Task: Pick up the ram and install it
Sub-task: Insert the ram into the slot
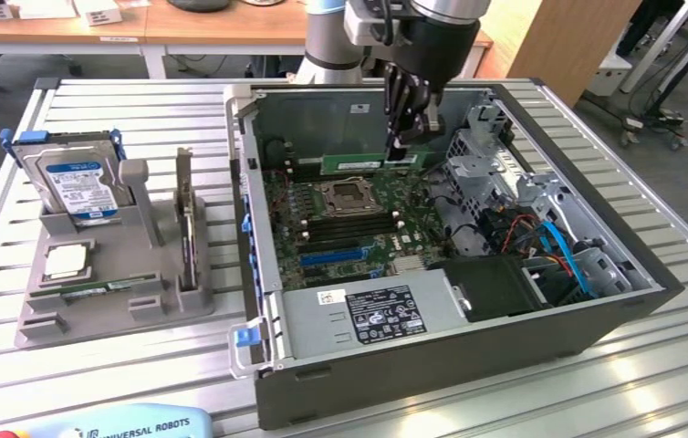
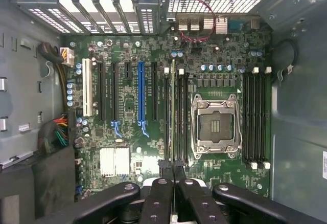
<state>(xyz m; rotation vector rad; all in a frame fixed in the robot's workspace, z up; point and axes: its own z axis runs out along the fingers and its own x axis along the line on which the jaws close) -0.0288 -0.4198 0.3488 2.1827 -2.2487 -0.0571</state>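
The ram (image 1: 369,162) is a thin green stick hanging level inside the open computer case (image 1: 442,360), above the motherboard (image 1: 375,242). My gripper (image 1: 402,141) reaches down into the case and is shut on the stick's upper edge. In the wrist view the ram (image 2: 172,106) shows edge-on as a thin line running out from my shut gripper (image 2: 172,170). It lies over the black memory slots (image 2: 176,116) beside the empty CPU socket (image 2: 214,127). Whether it touches a slot cannot be told.
A grey holder (image 1: 113,292) on the exterior view's left carries a hard drive (image 1: 77,182) and a square silver chip (image 1: 67,262). Inside the case are the power supply (image 1: 369,315), a metal drive cage (image 1: 490,173) and blue cables (image 1: 563,251). A second bank of slots (image 2: 255,116) flanks the socket.
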